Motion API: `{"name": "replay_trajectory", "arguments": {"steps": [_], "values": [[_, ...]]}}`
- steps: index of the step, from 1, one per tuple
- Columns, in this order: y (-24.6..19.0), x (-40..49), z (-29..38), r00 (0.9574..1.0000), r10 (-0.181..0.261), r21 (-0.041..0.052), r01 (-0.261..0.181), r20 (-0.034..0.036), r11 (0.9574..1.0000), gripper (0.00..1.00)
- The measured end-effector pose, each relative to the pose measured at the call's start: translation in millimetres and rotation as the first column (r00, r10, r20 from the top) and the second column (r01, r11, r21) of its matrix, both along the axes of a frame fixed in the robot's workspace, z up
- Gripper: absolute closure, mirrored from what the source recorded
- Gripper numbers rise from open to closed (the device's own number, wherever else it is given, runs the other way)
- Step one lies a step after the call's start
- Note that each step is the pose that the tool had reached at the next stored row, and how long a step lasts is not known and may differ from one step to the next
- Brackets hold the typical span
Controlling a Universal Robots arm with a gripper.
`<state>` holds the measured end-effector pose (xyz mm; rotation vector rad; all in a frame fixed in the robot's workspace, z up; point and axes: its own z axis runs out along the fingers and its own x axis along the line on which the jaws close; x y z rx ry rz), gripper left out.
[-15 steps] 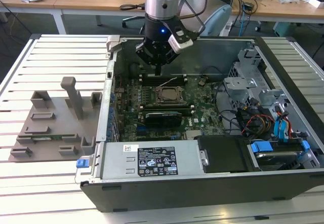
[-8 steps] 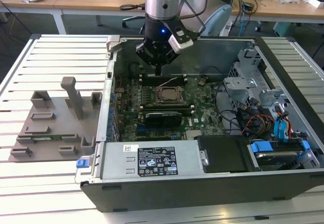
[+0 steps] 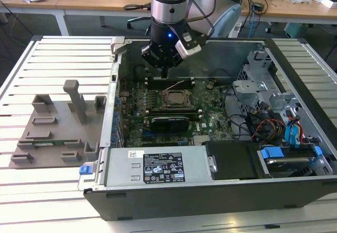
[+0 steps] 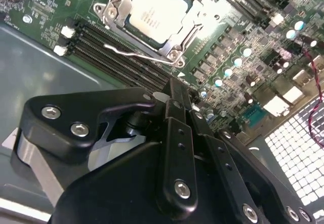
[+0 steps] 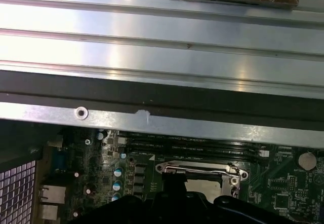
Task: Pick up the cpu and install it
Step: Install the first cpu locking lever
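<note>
The cpu (image 4: 152, 12), a square chip with a silvery-white top, lies flat inside the metal-edged socket frame (image 4: 174, 51) on the green motherboard. In the first wrist view a pale part of the cpu (image 5: 205, 185) shows within the socket frame (image 5: 200, 169), partly behind the gripper's black body. My gripper (image 3: 165, 74) hangs a little above the board, just behind the socket (image 3: 176, 106) and apart from the chip. In the second wrist view its fingertips (image 4: 174, 84) meet in a narrow point beside the socket's corner, shut with nothing between them.
The open computer case (image 3: 113, 154) lies on a slatted metal table (image 3: 58, 64). A grey holder plate (image 3: 50, 133) with upright posts sits at the exterior view's left. A labelled power supply (image 3: 158, 167) fills the front; cables and blue-tabbed drive bays (image 3: 287, 138) crowd the right. Memory slots (image 4: 116, 57) flank the socket.
</note>
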<state>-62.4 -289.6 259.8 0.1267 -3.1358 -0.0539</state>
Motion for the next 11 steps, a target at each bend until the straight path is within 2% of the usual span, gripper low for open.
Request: {"name": "replay_trajectory", "arguments": {"steps": [5, 6, 7, 8, 11], "values": [[-2.2, -0.1, -7.9, 1.0000, 0.000, 0.0002, 0.000, -0.0005, 1.0000, 0.89], [-2.3, 0.0, -10.7, 1.0000, 0.000, 0.0033, 0.000, -0.0008, 1.0000, 0.89], [-2.4, 0.0, -11.2, 1.0000, 0.000, 0.0168, 0.000, -0.0008, 0.9999, 0.89], [-2.3, 0.0, -11.7, 1.0000, 0.000, 0.0231, 0.000, -0.0007, 0.9997, 0.89], [-2.3, 0.0, -13.4, 1.0000, 0.000, 0.0231, 0.000, -0.0008, 0.9997, 0.89]]}}
